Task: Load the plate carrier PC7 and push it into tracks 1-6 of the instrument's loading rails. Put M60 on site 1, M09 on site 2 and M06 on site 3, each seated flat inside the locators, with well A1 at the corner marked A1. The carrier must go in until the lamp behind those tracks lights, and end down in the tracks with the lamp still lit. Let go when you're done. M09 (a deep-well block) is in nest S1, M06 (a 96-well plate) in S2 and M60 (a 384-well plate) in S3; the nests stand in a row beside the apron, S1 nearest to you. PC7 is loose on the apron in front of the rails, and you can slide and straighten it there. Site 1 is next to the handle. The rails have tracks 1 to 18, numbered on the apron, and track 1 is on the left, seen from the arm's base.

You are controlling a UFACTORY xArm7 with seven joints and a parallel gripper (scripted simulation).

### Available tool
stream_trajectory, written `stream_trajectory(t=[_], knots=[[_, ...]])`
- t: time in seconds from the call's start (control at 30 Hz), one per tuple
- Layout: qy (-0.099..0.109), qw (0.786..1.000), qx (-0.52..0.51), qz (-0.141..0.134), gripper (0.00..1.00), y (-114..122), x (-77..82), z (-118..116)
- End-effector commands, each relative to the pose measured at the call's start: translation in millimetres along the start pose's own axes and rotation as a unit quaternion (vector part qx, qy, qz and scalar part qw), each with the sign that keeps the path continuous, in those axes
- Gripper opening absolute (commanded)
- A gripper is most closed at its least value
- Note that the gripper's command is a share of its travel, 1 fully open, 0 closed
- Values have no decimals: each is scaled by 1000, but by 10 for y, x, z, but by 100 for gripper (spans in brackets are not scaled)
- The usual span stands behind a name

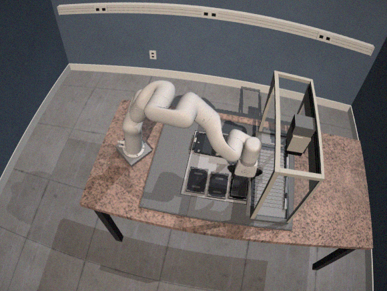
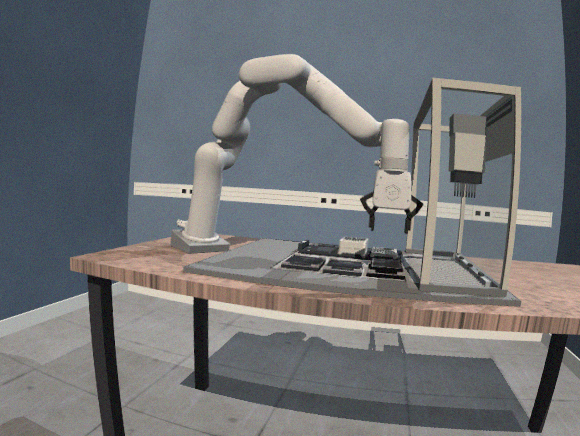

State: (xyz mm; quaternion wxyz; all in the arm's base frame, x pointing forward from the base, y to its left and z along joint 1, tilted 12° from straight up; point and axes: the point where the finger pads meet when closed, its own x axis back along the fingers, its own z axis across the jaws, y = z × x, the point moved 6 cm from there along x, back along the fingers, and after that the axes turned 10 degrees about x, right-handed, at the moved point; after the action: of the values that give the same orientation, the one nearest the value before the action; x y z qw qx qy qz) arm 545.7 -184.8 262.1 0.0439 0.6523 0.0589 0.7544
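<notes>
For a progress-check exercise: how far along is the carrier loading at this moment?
Done: nothing can be confirmed. The ribbed rails inside the frame hold no carrier. In hand: nothing; the open claw hovers above the dark plate nearest the rails. Left: seemingly all the plate placing, then pushing the carrier in and letting go.

Counted one arm [image 2: 320, 95] with one gripper [image 2: 391, 222] on one table [image 2: 150, 270] that showed four dark legs. There were three dark nests [image 1: 197, 180] in a row, one plate carrier [image 1: 204, 143] behind them and one pale block [image 2: 353, 245]. One tan frame [image 2: 434, 180] held one boxy head [image 2: 467, 147], and the wall had several outlets [image 1: 153, 54].
</notes>
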Motion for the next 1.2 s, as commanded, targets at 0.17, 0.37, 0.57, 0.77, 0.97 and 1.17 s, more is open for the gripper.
stream_trajectory(t=[0.17, 0.37, 0.57, 0.77, 0.97, 1.17], knots=[[2, 1000, 0, -1, 100, 3, -127, 10], [2, 1000, 0, -1, 100, 3, -193, 10], [2, 1000, 0, -1, 100, 3, -293, 10], [2, 1000, 0, -1, 100, 3, -393, 11], [2, 1000, 0, -1, 100, 3, -459, 11], [2, 1000, 0, -1, 100, 3, -560, 11]])
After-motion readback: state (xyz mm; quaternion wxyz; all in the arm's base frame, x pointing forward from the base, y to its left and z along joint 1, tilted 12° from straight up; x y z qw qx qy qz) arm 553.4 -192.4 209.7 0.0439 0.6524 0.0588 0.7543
